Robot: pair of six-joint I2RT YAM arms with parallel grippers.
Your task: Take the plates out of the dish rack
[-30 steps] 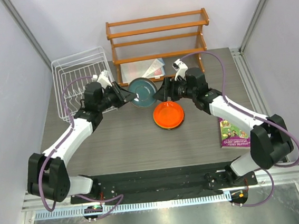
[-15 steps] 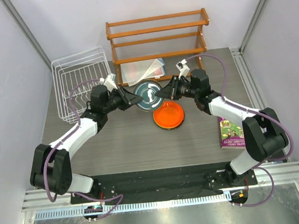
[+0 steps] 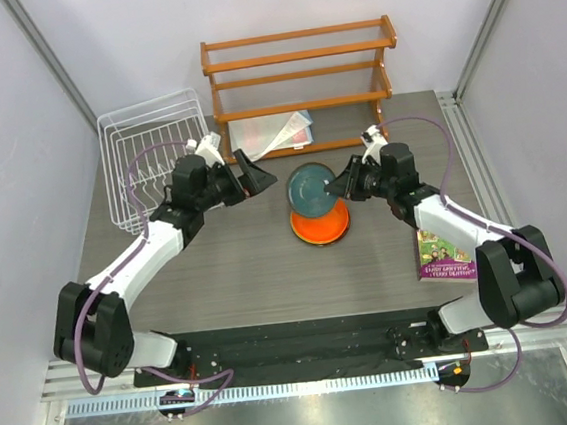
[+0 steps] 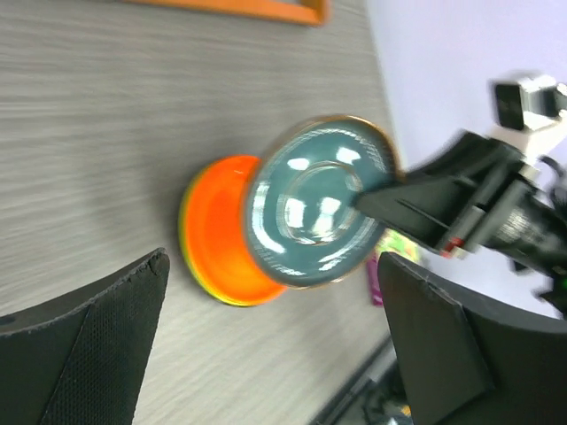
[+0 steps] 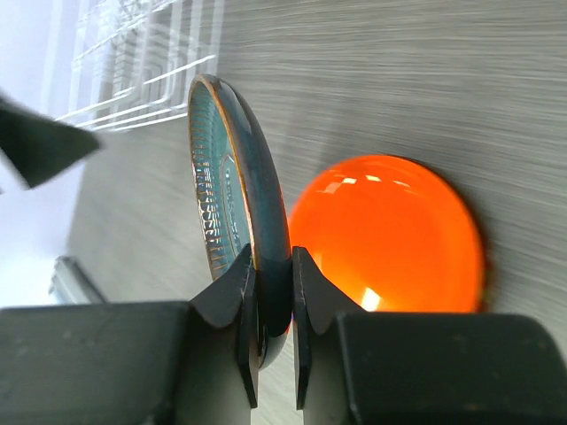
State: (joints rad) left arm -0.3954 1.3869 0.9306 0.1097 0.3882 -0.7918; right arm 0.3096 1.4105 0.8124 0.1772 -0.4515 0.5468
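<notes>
My right gripper [image 5: 273,301] is shut on the rim of the dark teal plate [image 5: 235,177], holding it on edge well above the table. In the top view that teal plate [image 3: 311,188] hangs at the far edge of the orange plate [image 3: 321,225], which lies flat with a lime green rim [image 4: 190,257] showing beneath it. My left gripper [image 3: 251,174] stands open and empty, a short way left of the teal plate [image 4: 319,212]. The white wire dish rack [image 3: 152,155] sits at the back left, and no plate shows in it.
An orange wooden three-tier shelf [image 3: 300,70] stands at the back, with a clear plastic sleeve [image 3: 271,133] under its lowest tier. A colourful booklet [image 3: 446,254] lies at the right, near my right forearm.
The left gripper has let go of the teal plate and opened wide. The right gripper has shut on the plate's rim and carried it right, over the orange plate.
</notes>
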